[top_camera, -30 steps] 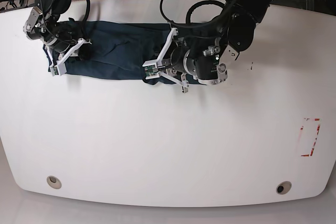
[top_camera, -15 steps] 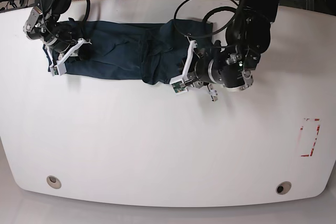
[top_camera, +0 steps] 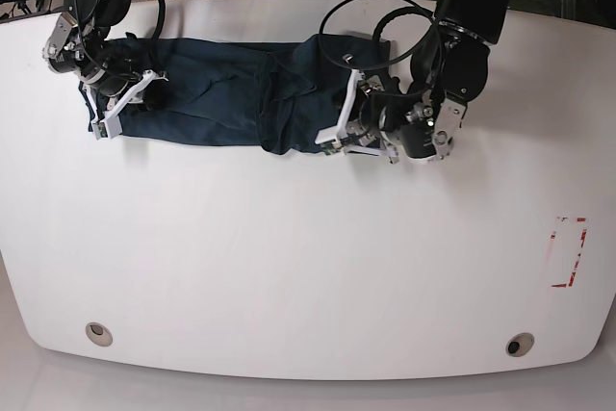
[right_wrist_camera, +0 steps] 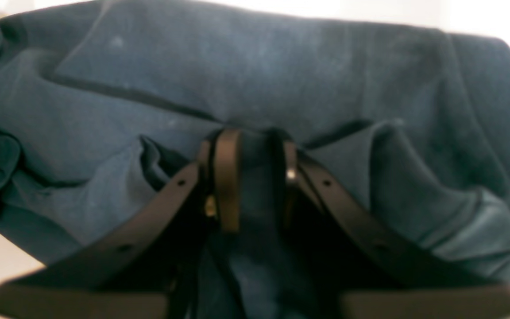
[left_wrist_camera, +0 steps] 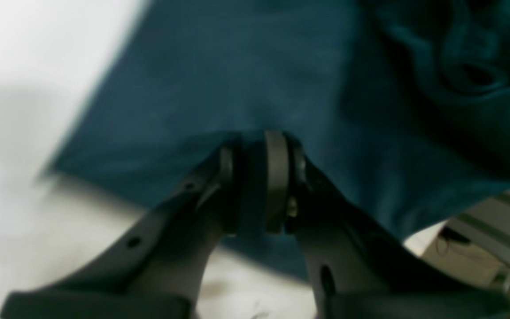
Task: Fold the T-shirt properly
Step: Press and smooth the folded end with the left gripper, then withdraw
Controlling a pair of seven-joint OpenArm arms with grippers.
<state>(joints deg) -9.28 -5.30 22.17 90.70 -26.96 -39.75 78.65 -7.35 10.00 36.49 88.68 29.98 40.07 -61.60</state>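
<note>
Navy T-shirt [top_camera: 217,103] cloth stays pinched in my left gripper [left_wrist_camera: 255,177] and right gripper [right_wrist_camera: 250,177]; I've dragged the left end outward, stretching it.

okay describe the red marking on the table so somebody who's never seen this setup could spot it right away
Start from the big white table in the base view and go to the side where the left tool works, away from the dark T-shirt. Near that edge is a small red rectangle outline, patchy and broken. It is the only red thing on the white top.
</note>
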